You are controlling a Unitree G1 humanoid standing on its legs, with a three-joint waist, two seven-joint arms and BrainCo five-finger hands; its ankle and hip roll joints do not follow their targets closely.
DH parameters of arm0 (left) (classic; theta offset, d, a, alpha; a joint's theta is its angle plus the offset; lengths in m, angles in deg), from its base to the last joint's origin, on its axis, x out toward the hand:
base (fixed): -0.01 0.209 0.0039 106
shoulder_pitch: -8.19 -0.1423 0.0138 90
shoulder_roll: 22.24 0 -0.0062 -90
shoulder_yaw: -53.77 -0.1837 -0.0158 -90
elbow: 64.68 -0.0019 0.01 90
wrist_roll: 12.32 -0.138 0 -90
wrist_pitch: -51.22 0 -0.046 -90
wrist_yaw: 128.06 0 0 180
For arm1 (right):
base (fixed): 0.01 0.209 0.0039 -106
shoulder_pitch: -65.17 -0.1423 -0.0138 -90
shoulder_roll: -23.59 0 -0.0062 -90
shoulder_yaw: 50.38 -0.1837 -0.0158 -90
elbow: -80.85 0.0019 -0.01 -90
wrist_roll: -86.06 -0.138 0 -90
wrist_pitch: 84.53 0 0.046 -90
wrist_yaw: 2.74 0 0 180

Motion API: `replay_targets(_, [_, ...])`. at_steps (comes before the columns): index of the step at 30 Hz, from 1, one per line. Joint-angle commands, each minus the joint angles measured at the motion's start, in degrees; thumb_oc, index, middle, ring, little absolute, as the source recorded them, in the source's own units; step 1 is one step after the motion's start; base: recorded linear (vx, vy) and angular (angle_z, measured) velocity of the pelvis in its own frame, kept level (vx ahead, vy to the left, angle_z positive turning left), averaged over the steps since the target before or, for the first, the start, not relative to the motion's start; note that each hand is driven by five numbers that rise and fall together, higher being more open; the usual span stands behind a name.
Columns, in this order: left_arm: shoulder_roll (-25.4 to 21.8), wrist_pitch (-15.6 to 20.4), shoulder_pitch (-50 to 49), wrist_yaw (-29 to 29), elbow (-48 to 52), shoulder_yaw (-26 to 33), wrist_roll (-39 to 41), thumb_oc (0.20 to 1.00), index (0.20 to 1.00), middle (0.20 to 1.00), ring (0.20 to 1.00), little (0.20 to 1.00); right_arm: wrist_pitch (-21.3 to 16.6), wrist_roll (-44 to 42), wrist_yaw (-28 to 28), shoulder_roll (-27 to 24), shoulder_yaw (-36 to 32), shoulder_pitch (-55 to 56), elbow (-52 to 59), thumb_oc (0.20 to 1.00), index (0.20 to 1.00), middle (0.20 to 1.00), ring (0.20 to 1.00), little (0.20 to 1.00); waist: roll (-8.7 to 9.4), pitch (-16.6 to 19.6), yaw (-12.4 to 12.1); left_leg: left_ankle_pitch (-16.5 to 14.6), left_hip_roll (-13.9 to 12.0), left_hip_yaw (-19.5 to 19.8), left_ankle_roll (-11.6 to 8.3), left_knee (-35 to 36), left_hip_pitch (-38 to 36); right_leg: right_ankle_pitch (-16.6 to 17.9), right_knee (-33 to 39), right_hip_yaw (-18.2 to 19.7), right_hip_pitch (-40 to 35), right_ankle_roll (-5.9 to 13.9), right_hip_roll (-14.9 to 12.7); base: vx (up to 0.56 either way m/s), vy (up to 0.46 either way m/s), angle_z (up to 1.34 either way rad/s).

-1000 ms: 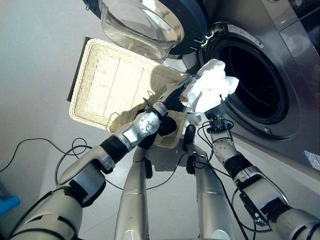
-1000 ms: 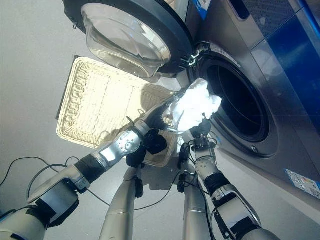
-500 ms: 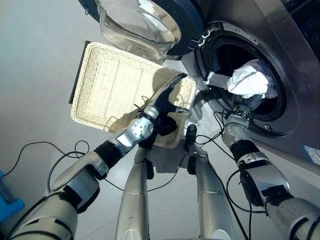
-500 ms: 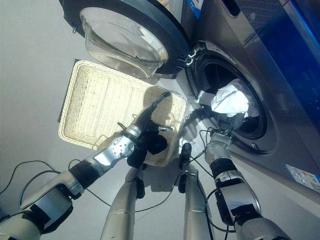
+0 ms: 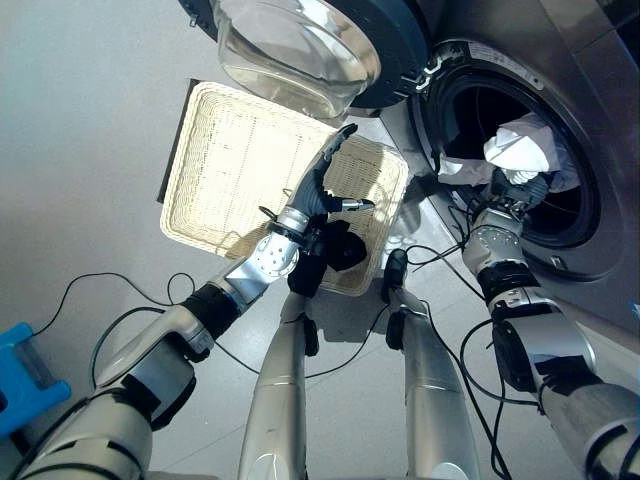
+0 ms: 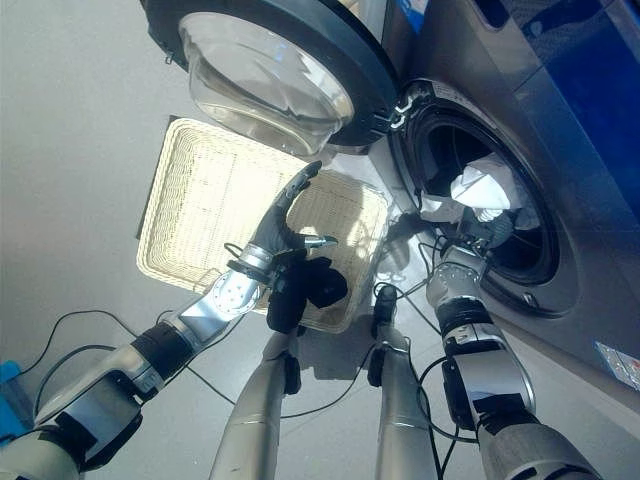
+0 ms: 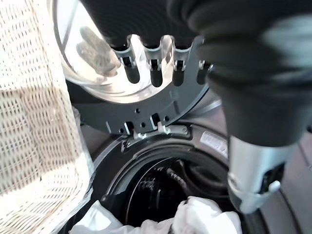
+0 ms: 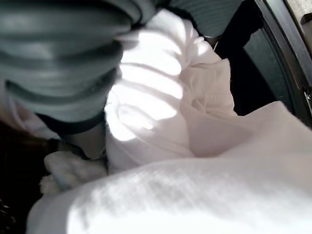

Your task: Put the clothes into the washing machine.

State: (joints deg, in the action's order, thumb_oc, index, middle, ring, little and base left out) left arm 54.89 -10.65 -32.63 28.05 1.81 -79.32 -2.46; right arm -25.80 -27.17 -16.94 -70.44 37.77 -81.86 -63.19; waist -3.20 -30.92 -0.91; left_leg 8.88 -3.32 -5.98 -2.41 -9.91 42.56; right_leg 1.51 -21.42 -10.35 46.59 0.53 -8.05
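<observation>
A bunched white cloth (image 5: 520,148) hangs inside the round mouth of the washing machine (image 5: 600,250), with one end draped over the lower left of the rim. My right hand (image 5: 512,188) is just below it at the opening and is shut on the cloth; in the right wrist view the white cloth (image 8: 195,146) bulges right against the hand. My left hand (image 5: 322,190) is open, fingers straight, raised over the wicker basket (image 5: 230,170) and holding nothing. The left wrist view looks past its fingers (image 7: 156,68) to the cloth (image 7: 195,219) in the drum.
The machine's glass door (image 5: 300,50) stands swung open to the left, above the far edge of the basket. The basket lies on the grey floor beside the machine. A blue object (image 5: 20,370) sits on the floor at the lower left.
The right hand has carried the white cloth from in front of the opening into the drum. The left hand moved away from it and lifted over the basket. The camera has shifted slightly.
</observation>
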Motion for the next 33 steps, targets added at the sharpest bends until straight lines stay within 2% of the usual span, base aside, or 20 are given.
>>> replay_targets(1, [1.54,3.59,0.02,0.98,6.02,3.44,0.53,1.000,1.000,1.000,1.000,1.000,-2.27,0.23,0.66,-5.08,-1.35,-3.01,5.86,0.200,0.200,0.200,0.200,0.200,-3.48,1.12,-0.09,-3.94,5.58,-2.17,2.69,-1.31,-1.15,2.11,2.07,-3.22,-2.87,2.43,2.71,0.02,-0.007,0.06])
replay_targets(2, [1.55,3.46,-0.20,1.13,6.29,3.32,0.47,1.000,1.000,1.000,1.000,1.000,-2.79,0.23,1.16,-4.96,-1.43,-3.12,6.49,0.200,0.200,0.200,0.200,0.200,-3.46,1.12,-0.13,-4.35,5.65,-2.08,2.63,-1.31,-1.61,1.70,1.96,-3.18,-3.28,2.57,2.69,-0.01,-0.008,0.07])
replay_targets(3, [1.31,3.16,-0.20,1.43,7.07,3.00,0.21,1.000,1.000,1.000,1.000,1.000,-5.08,0.23,2.47,-4.64,-1.63,-4.09,8.68,0.200,0.200,0.200,0.200,0.200,-3.49,1.12,-0.24,-4.04,5.68,-2.05,2.72,-1.22,-1.48,1.99,2.10,-3.40,-3.21,2.44,2.64,0.01,-0.007,0.05])
replay_targets(4, [1.31,3.16,-0.20,1.43,7.07,3.00,0.21,1.000,1.000,1.000,1.000,1.000,-5.08,0.23,2.47,-4.64,-1.63,-4.09,8.68,0.200,0.200,0.200,0.200,0.200,-3.49,1.12,-0.24,-4.04,5.68,-2.05,2.72,-1.22,-1.48,1.99,2.10,-3.40,-3.21,2.44,2.64,0.00,0.004,0.04])
replay_targets(5, [1.22,2.88,-0.18,1.63,7.60,2.57,0.55,1.000,1.000,1.000,1.000,1.000,-7.86,0.23,3.91,-4.33,-1.40,-4.94,10.23,0.200,0.200,0.200,0.200,0.200,-3.50,1.12,-0.25,-4.04,5.69,-1.99,2.71,-1.24,-1.58,1.95,2.08,-3.38,-3.33,2.40,2.70,0.00,0.000,0.00])
replay_targets(9, [1.56,2.79,-0.48,1.81,7.98,1.76,1.04,1.000,1.000,1.000,1.000,1.000,-8.92,0.23,5.46,-4.54,-0.18,-6.39,10.43,0.200,0.200,0.200,0.200,0.200,-3.66,1.12,-0.28,-4.43,5.68,-2.04,2.74,-1.28,-2.24,1.44,1.70,-3.22,-3.77,2.42,2.75,0.01,0.006,0.00])
replay_targets(10, [1.65,2.99,-0.44,1.91,8.11,1.65,0.98,1.000,1.000,1.000,1.000,1.000,-8.09,0.23,5.49,-4.90,0.35,-6.97,10.04,0.448,0.448,0.448,0.448,0.448,-3.73,1.12,-0.31,-4.03,5.69,-2.12,2.82,-1.24,-1.92,1.75,1.88,-3.33,-3.53,2.24,2.75,0.00,0.000,0.00])
replay_targets(11, [1.66,3.11,-0.59,2.01,8.10,1.54,1.08,1.000,1.000,1.000,1.000,1.000,-7.86,0.23,5.65,-5.01,0.57,-6.91,9.86,0.912,0.912,0.912,0.912,0.912,-3.72,1.12,-0.32,-4.43,5.73,-2.09,2.74,-1.28,-2.34,1.34,1.79,-3.24,-3.94,2.37,2.73,0.00,0.000,0.00])
replay_targets(12, [1.58,3.38,-0.37,2.04,8.07,1.33,1.04,1.000,1.000,1.000,1.000,1.000,-7.35,0.23,6.64,-5.31,1.20,-7.25,9.36,1.000,1.000,1.000,1.000,1.000,-3.73,1.12,-0.32,-3.95,5.70,-2.23,2.81,-1.21,-2.01,1.81,1.97,-3.41,-3.65,2.21,2.73,0.00,0.000,0.00])
replay_targets(17, [1.61,3.44,0.18,1.32,7.61,0.91,0.45,1.000,1.000,1.000,1.000,1.000,-6.86,0.23,7.85,-5.39,1.42,-6.33,9.23,1.000,1.000,1.000,1.000,1.000,-3.52,1.12,-0.10,-4.34,5.55,-2.54,2.76,-1.37,-2.46,1.46,1.82,-3.53,-4.07,2.35,2.54,0.00,0.000,0.00])
replay_targets(24, [2.04,3.79,0.95,1.53,6.72,0.66,0.78,1.000,1.000,1.000,1.000,1.000,-9.32,0.23,9.63,-4.88,0.92,-6.32,9.38,1.000,1.000,1.000,1.000,1.000,-3.79,1.12,0.04,-3.88,5.49,-2.94,2.69,-1.09,-2.33,1.90,2.29,-3.68,-3.91,2.18,2.45,0.00,0.000,0.00])
replay_targets(33, [1.78,3.35,0.81,2.10,7.41,0.40,1.36,1.000,1.000,1.000,1.000,1.000,-7.80,0.23,9.57,-5.82,1.47,-5.82,8.97,1.000,1.000,1.000,1.000,1.000,-3.77,1.12,0.13,-4.31,5.42,-3.03,2.59,-1.43,-2.64,1.52,1.90,-3.68,-4.11,2.26,2.32,0.00,0.000,0.00])
